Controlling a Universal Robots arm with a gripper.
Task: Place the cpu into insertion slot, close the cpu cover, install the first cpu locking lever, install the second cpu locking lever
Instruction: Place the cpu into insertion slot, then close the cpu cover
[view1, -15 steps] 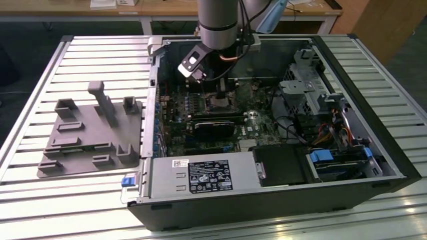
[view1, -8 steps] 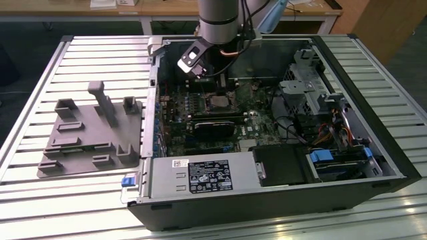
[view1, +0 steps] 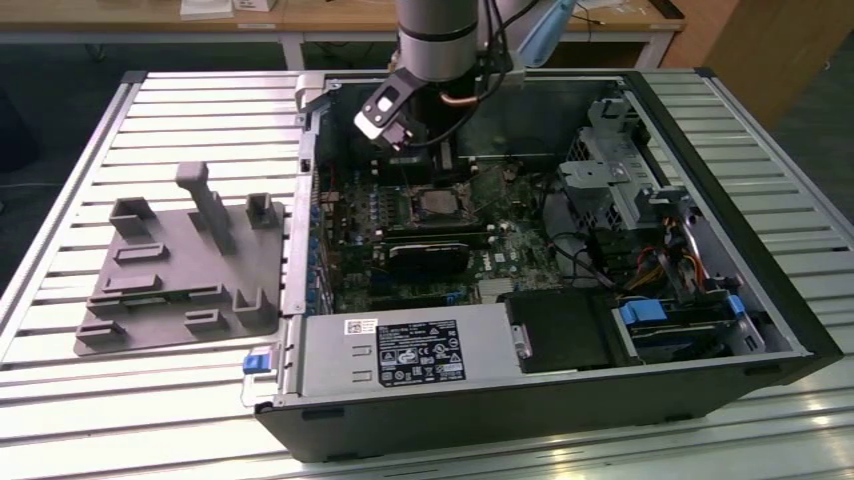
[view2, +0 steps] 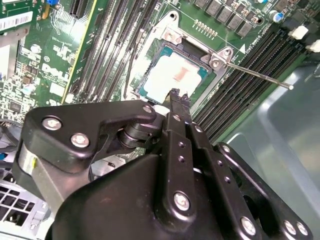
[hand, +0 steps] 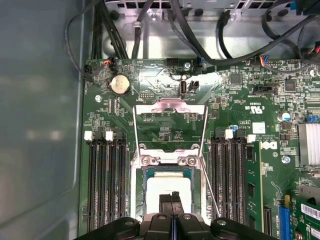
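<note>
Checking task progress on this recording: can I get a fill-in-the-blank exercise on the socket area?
1. The insertion slot already holds the ____.
2. The cpu cover stands ____ (open/shut).
3. The end effector, just over the socket, has its fingers ____ (open/shut).
Missing words: cpu; open; shut.

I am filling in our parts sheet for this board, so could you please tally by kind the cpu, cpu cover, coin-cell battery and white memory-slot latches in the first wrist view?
cpu: 1
cpu cover: 1
coin-cell battery: 1
white memory-slot latches: 4
Total: 7
</note>
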